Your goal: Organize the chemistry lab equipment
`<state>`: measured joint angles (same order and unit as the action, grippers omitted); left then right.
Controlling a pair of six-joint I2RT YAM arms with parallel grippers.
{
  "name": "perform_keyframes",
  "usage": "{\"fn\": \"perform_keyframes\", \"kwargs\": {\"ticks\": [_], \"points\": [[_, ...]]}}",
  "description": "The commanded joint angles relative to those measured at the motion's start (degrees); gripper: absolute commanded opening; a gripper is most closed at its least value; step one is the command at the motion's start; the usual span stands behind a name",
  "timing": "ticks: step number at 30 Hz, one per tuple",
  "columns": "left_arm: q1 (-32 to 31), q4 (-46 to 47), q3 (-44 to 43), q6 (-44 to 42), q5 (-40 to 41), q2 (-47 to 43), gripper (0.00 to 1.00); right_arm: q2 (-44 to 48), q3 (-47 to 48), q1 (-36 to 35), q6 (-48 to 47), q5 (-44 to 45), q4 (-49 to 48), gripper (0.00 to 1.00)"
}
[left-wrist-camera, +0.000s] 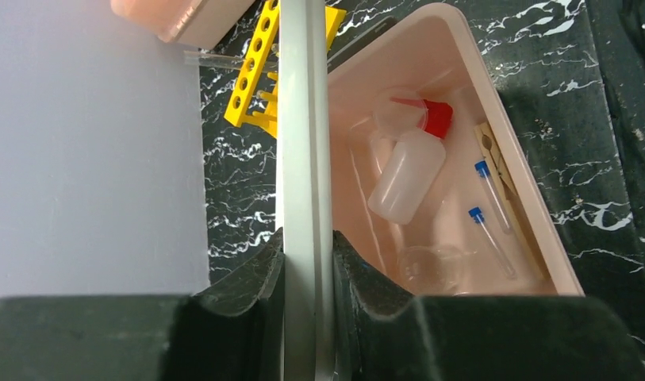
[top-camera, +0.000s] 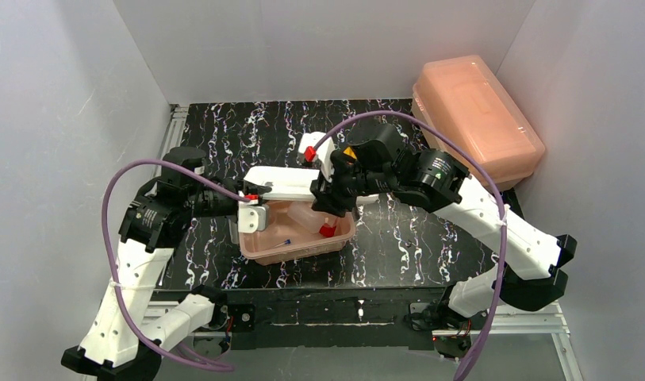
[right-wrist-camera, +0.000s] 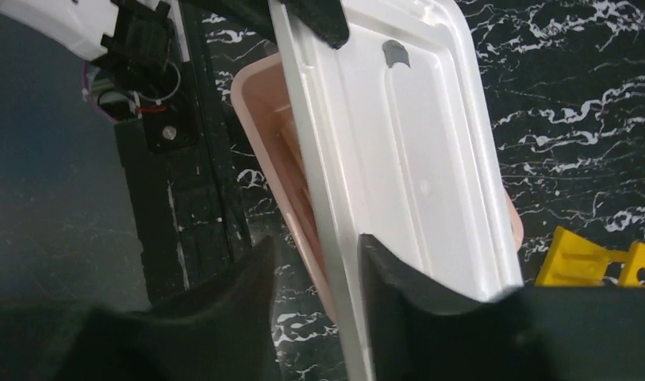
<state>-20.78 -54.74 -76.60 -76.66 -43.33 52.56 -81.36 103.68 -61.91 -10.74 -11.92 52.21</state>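
left end effector: clenched on white lid edge | right end effector: released, astride lid | red-capped bottle: lying in pink tub

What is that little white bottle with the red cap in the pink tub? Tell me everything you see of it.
The small translucent white plastic bottle has a rounded cylindrical body and a bright red cap with a thin red spout bent sideways. It lies on its side on the floor of the open pink plastic tub, near the middle. Its spout reaches over a round piece of clear glassware. Two blue-capped clear tubes lie beside it, not touching. Its contents cannot be told.
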Motion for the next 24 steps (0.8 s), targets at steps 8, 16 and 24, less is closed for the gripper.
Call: {"fn": "perform_keyframes", "kwargs": {"ticks": [8,16,24], "points": [[0.2,13.9,-3.3,27.0,2.2,-0.9,0.0,12.2,0.1,4.2,-6.7,17.5,-16.9,0.91],[0.1,12.9,-8.7,50.9,2.7,-0.3,0.0,25.5,-12.6,23.9,0.7,-0.4,-29.1,0.93],[0.5,9.2,-11.5,62.4,0.8,-2.2,0.0,23.7,-23.0,37.6,12.9,-17.6,-38.5,0.92]]}}
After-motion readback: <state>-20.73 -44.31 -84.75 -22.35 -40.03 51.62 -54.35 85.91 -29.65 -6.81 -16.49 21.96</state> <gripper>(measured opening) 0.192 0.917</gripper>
